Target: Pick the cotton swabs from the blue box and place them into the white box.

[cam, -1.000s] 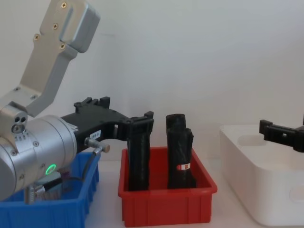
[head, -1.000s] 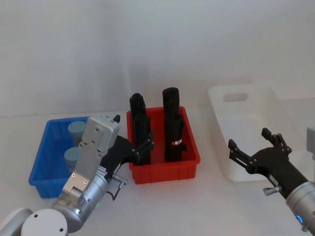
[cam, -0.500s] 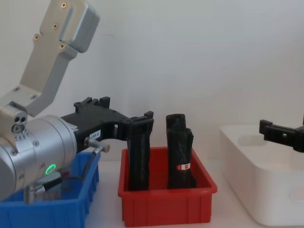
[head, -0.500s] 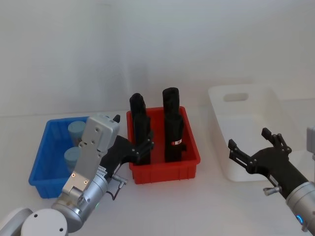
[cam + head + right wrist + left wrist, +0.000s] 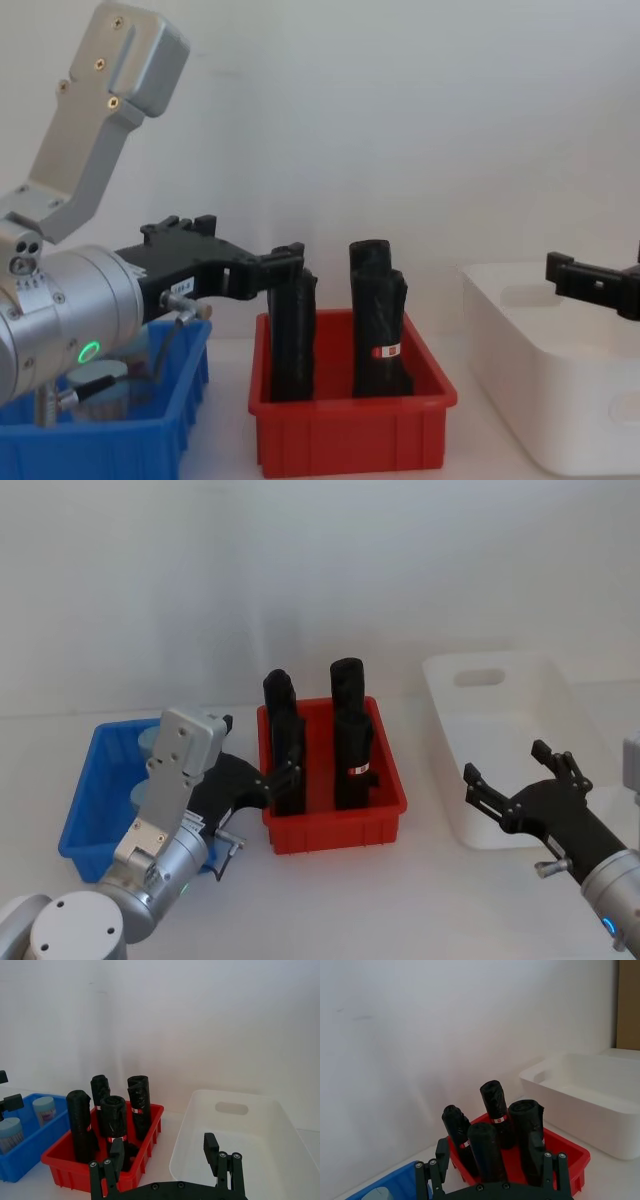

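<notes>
Two cotton swabs tubs with pale blue lids (image 5: 44,1109) (image 5: 10,1132) stand in the blue box (image 5: 30,1155) at the left. In the head view my left arm hides part of the tubs (image 5: 147,742) and the blue box (image 5: 85,810). My left gripper (image 5: 258,750) hangs open above the blue box's right edge, its fingertips reaching to the red bin, with nothing between its fingers (image 5: 440,1157). The white box (image 5: 445,742) stands at the right. My right gripper (image 5: 506,765) hovers open in front of it, holding nothing.
A red bin (image 5: 335,830) with several tall black rolls (image 5: 350,740) stands between the blue box and the white box. A white wall runs close behind all three. Bare white tabletop lies in front of the bins.
My left arm has swung left and drawn back, so the left gripper now sits nearer the blue box and less over the red bin. The right arm has not moved.
</notes>
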Tool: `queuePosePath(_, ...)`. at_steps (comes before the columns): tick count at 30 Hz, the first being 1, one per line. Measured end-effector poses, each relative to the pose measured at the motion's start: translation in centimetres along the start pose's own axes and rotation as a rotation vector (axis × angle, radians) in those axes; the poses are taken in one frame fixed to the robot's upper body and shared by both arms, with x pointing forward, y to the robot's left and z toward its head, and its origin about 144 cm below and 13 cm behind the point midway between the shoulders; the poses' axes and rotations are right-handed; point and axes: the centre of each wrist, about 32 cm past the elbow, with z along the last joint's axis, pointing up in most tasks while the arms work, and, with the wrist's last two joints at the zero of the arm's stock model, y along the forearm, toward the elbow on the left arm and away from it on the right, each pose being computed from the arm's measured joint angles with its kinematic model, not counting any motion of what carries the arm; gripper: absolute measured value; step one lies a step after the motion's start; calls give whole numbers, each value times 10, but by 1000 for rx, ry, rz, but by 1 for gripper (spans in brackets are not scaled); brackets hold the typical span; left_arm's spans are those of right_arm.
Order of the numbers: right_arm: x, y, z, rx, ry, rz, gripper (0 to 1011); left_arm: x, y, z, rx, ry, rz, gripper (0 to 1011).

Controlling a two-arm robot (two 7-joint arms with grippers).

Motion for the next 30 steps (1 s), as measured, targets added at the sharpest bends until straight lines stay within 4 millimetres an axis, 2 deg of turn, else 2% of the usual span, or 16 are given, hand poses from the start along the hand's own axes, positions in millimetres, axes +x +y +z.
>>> queuePosePath(30,0,0,0,0,0,0,1002,47,3,-22,224,60,134,1004)
